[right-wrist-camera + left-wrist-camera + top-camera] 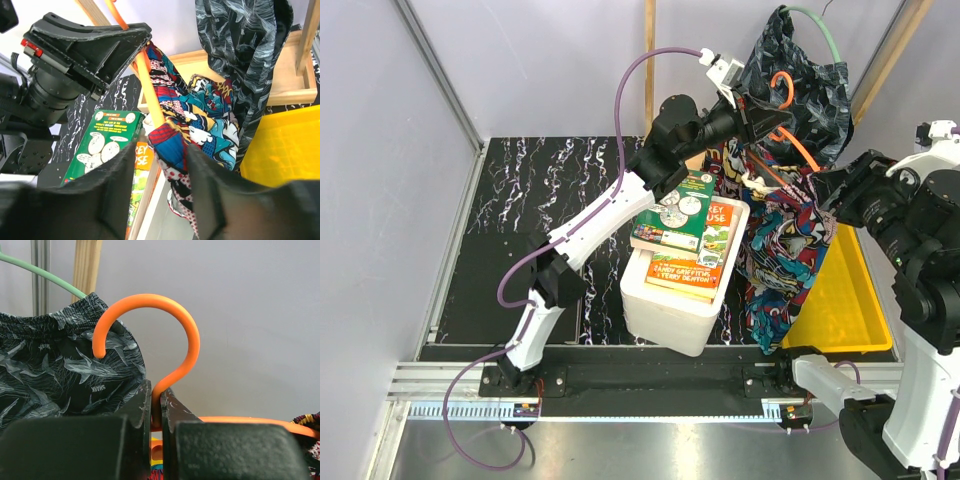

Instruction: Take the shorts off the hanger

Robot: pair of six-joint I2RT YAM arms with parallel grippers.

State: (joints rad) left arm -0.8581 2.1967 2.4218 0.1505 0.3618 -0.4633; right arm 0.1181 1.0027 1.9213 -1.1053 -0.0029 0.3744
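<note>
Black marbled tabletop (520, 190) and pale walls are seen. At upper centre, the left gripper (156, 390) is clamped on the neck of an orange hanger (185, 330), from which the comic-print shorts (780, 250) hang, right of centre. The right gripper (162, 152) is parted, a fold of that cloth between its jaws. The dark patterned shorts (810, 80) hang at upper right on a green hanger (820, 25). Books (685, 220) are stacked in an open white bin. The gridded floor of a yellow bin (845, 300) shows at right.

You have an open white bin on the black marbled mat (540, 180), and a stack of books (682, 215) lies inside it, a green one on top. To its right you see a yellow bin (845, 300), and a wooden post (648, 25) stands behind.
</note>
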